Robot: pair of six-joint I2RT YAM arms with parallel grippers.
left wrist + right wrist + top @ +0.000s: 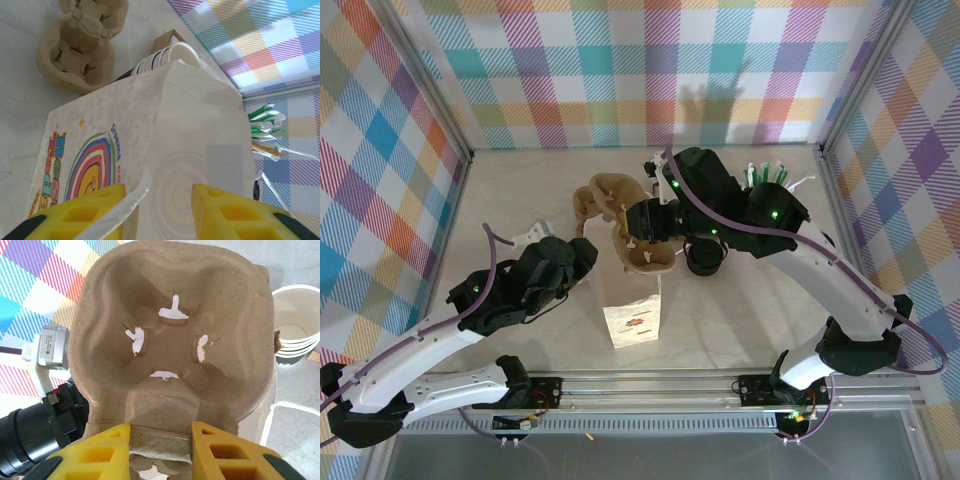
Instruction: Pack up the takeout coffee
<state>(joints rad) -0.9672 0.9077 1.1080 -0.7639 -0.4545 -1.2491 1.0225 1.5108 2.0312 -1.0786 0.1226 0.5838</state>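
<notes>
While right claw (160,432) grips pulp carrier (170,330), paper bag (633,312) beneath, left claw (157,200) beside

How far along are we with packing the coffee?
Done: the paper bag stands upright. In hand: the right end effector grips a cup carrier, the pocket in view empty, at the bag's mouth; the left end effector is open at the bag's top. Left: loading the carrier and bagging it.

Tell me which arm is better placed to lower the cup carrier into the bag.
Likely right: the right gripper clamps the carrier over the bag; the left gripper stands open at the bag.
</notes>
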